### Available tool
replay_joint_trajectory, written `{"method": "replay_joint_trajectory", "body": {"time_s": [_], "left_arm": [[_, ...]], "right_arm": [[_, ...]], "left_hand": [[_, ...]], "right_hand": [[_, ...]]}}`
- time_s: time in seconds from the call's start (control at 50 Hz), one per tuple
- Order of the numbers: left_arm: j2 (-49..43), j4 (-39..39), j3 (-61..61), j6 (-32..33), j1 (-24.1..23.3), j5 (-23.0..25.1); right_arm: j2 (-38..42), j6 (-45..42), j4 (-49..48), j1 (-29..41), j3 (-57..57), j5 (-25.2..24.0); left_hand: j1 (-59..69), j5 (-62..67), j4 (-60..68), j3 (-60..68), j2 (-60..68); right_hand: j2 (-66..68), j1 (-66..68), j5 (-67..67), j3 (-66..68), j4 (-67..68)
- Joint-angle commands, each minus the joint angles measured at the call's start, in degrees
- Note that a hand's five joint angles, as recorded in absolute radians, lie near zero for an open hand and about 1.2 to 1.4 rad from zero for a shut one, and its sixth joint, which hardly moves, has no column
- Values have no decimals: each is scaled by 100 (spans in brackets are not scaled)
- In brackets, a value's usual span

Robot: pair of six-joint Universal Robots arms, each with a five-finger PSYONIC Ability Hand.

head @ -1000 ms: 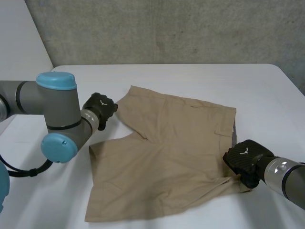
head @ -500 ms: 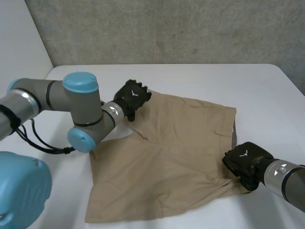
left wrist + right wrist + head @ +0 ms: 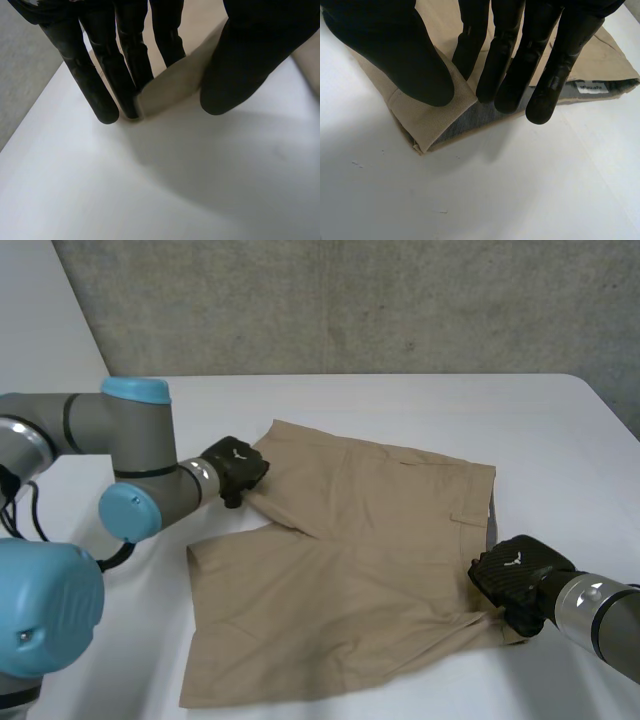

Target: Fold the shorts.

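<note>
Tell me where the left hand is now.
Head view: the left hand sits left of centre, on the far leg's hem corner of the tan shorts, which its wrist view shows pinched between fingers and thumb.

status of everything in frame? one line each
shorts, spread flat on the table, unfolded
left hand, fingers and thumb pinch a leg hem corner
right hand, thumb and fingers pinch the waistband corner, grey lining showing
</note>
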Motion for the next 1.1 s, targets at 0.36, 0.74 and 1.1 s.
{"method": "replay_joint_trajectory", "body": {"time_s": [0.36, 0.74, 1.1], "left_arm": [[1069, 197, -2209, 28, 69, -481], [2896, 1102, -3078, -410, -115, -586], [5823, 1216, -7068, -2793, -221, -507]], "right_arm": [[-61, -9, -2, 10, 93, 16], [-97, 518, -239, 19, 58, 16], [9, 1986, -907, 150, -250, 68]], "left_hand": [[29, 1, -32, -17, -32], [-1770, -1798, -1830, -1815, -1830], [-2949, -2978, -3010, -2995, -3010]], "right_hand": [[1239, 2499, 1290, 1242, 1168], [1239, 2499, 1290, 1242, 1168], [1239, 2499, 1290, 1242, 1168]]}}
